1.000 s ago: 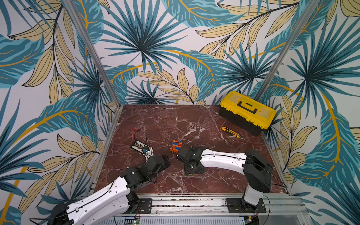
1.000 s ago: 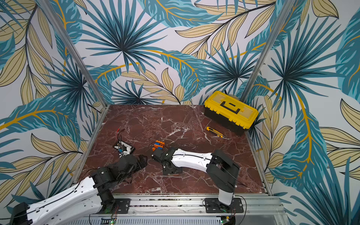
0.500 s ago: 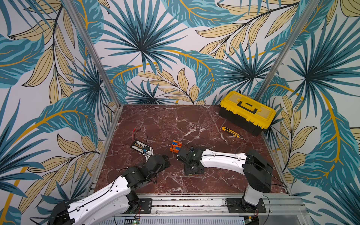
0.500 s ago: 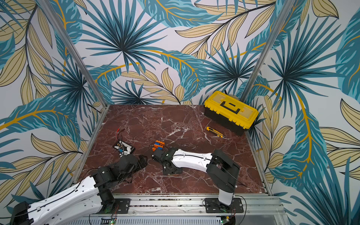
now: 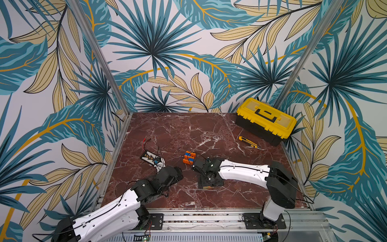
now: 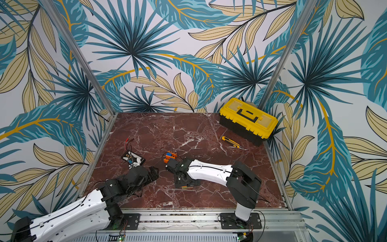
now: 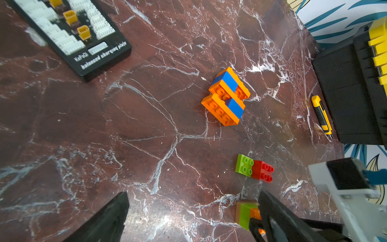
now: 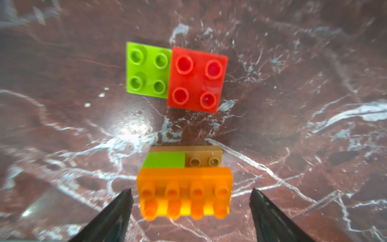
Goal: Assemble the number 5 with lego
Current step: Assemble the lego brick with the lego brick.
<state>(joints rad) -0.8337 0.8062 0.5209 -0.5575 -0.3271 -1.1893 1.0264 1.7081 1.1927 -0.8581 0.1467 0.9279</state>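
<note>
Jaws of the right gripper (image 8: 191, 189) stand spread on either side of the orange oblong brick (image 8: 184, 178), whose long axis runs straight across the gap. Neither finger appears to touch its short ends. That brick fronts a small stack with a lime-green piece (image 8: 164, 160) and a tan brick (image 8: 204, 161). Straight ahead and close by lie a loose lime-green square (image 8: 146, 69) and a red square (image 8: 198, 79), touching side by side. Farther off sits the orange-and-blue assembly (image 7: 227, 96). The left gripper (image 5: 178, 174), wide apart and empty, hovers off to the side, so the right arm looks nearer to either square.
</note>
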